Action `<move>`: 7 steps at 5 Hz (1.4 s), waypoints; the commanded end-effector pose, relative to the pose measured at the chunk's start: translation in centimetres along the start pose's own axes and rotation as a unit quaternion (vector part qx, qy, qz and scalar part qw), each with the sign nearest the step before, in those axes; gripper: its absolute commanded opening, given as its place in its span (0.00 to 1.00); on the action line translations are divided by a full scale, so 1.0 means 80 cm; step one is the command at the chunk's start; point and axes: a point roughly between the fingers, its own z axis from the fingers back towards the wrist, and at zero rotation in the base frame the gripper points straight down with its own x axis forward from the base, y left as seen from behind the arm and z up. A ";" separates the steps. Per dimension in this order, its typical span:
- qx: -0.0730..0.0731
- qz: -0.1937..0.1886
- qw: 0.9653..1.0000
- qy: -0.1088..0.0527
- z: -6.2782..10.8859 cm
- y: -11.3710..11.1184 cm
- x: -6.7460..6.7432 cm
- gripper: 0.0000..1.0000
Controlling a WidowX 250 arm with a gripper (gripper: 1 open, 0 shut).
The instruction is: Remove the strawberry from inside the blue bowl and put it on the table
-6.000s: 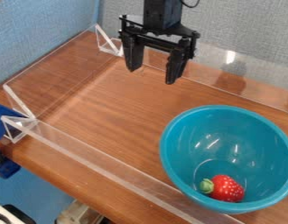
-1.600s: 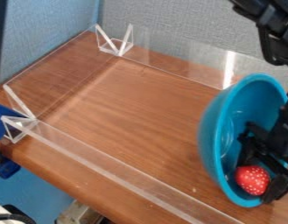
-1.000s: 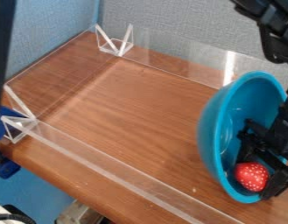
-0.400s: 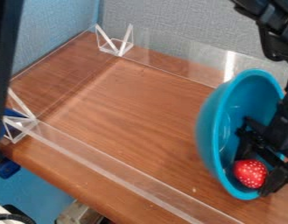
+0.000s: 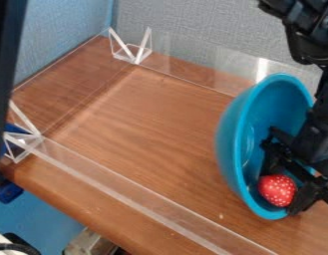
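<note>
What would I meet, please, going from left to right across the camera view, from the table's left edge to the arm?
Clear triangular bracket at the left wall → bare wooden table → tipped blue bowl → strawberry inside it, at the end effector.

The worktop (image 5: 140, 129) lies bare across its left and middle — broad room to pass. Low clear acrylic walls (image 5: 107, 189) rim its edges, with triangular brackets (image 5: 131, 46) at the far corner and left edge. At right the tipped blue bowl (image 5: 246, 134) and the black arm (image 5: 306, 40) crowd the space.
</note>
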 end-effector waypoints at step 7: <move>0.011 0.026 1.000 -0.005 0.002 0.040 -0.025 0.00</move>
